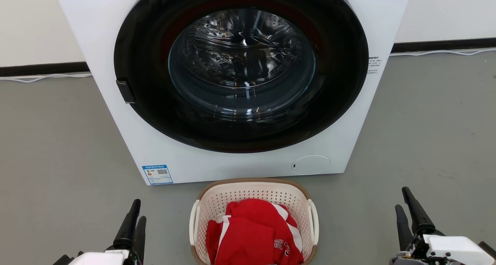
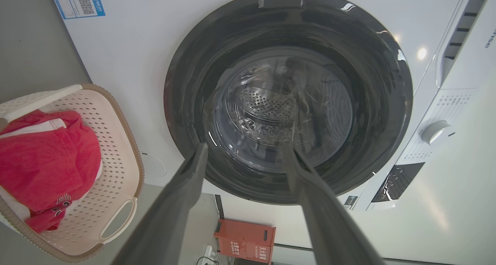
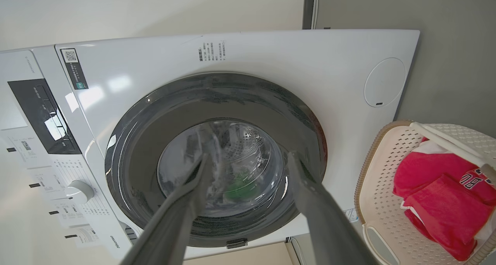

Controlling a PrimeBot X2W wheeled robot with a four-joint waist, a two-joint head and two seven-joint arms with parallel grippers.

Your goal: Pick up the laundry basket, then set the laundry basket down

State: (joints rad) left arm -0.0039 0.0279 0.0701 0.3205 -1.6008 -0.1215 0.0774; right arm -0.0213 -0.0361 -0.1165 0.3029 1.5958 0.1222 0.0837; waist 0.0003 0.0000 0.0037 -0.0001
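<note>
The laundry basket (image 1: 254, 188), cream-white and perforated with a brown rim, stands on the grey floor just in front of the washer, at the bottom middle of the head view. A red and white garment (image 1: 252, 234) lies crumpled inside it. My left gripper (image 1: 138, 212) is at the basket's left, a short gap away, and my right gripper (image 1: 402, 198) stands farther off at its right. Both are open and hold nothing. In the left wrist view the left gripper (image 2: 245, 147) points at the washer door, with the basket (image 2: 116, 141) off to the side. In the right wrist view the right gripper (image 3: 248, 155) does the same, beside the basket (image 3: 378, 187).
A white front-loading washer (image 1: 240, 75) with a shut dark round door rises right behind the basket. Grey floor (image 1: 426, 141) spreads to both sides. A black baseboard (image 1: 441, 45) and a white cable run along the wall. A red box (image 2: 246, 240) stands by the washer.
</note>
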